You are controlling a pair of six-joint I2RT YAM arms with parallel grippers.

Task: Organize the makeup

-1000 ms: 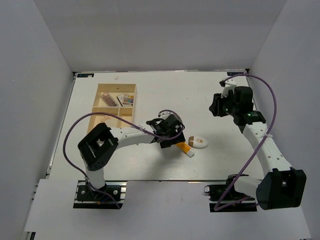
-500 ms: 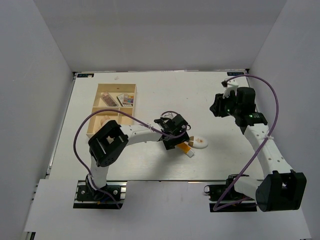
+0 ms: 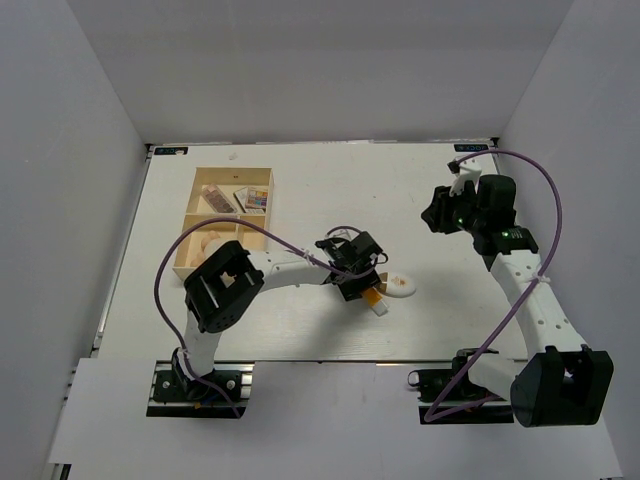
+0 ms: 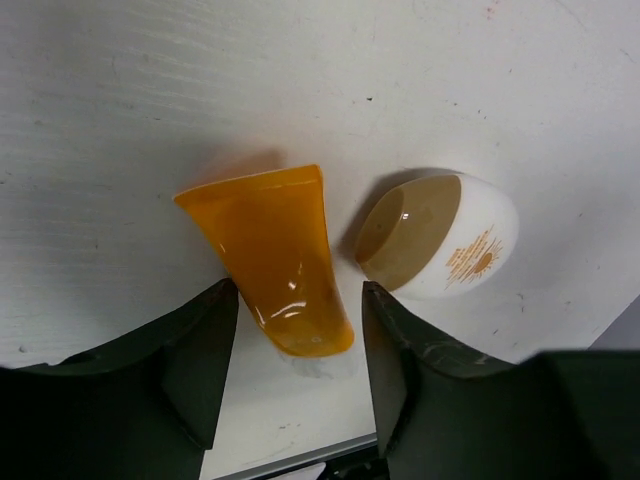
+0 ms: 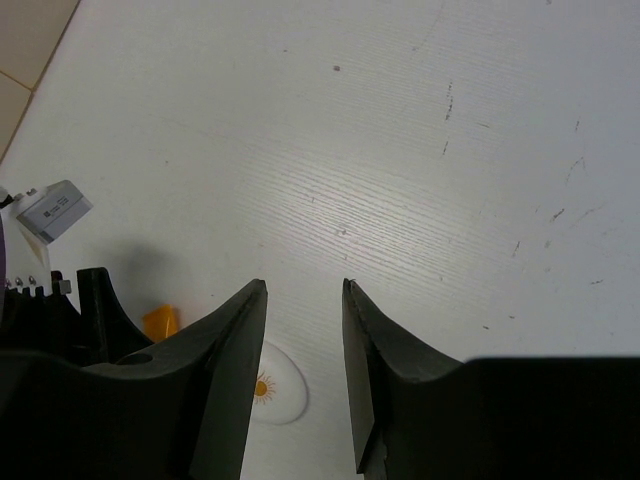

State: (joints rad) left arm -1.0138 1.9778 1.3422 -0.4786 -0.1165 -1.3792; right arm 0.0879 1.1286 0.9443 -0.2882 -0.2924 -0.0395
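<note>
An orange tube (image 4: 275, 255) lies on the white table, its white cap (image 3: 381, 307) showing in the top view. Beside it lies a white oval item (image 4: 440, 235) with a beige sponge inside and a sun print; it also shows in the top view (image 3: 398, 287) and the right wrist view (image 5: 275, 392). My left gripper (image 4: 298, 305) is open, its jaws on either side of the tube's lower end, not touching it. My right gripper (image 5: 303, 300) is open and empty, held high over the table's right side. Eyeshadow palettes (image 3: 253, 200) lie in the wooden box.
The pale wooden compartment box (image 3: 190, 222) stands at the back left of the table, with a round beige item (image 3: 212, 242) in a lower compartment. White walls enclose the table on three sides.
My left gripper has moved right and lowered over the orange tube. My right arm has barely moved.
</note>
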